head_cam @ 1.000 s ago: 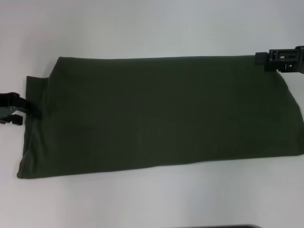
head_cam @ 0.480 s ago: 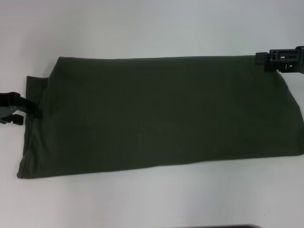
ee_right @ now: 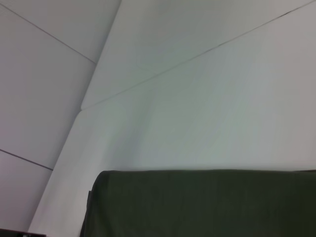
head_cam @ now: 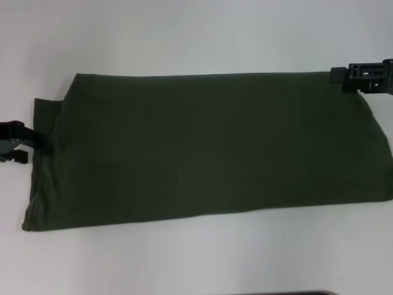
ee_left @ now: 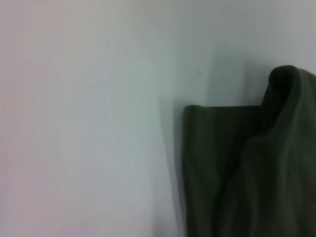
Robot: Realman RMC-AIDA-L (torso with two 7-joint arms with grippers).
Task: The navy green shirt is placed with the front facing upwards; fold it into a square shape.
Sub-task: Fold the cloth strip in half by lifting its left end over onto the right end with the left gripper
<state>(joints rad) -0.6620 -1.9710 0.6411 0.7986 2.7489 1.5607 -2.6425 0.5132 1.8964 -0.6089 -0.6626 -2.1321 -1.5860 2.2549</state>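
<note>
Left claw [head_cam: 27,144] is part open at the navy green shirt's left edge; right claw's grip unclear; uneven pulls could skew the fold.

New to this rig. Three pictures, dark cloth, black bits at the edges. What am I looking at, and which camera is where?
It is a two-armed robot folding clothes. The wide picture comes from its head camera, looking down at a white table. The dark slab is the navy green shirt, already folded into a long band. The black parts are its grippers: the left gripper at the shirt's left edge, the right gripper at its far right corner. The other two pictures come from cameras on each wrist and show only cloth and table. The left gripper pinches no fabric; whether the right one does is not clear.
</note>
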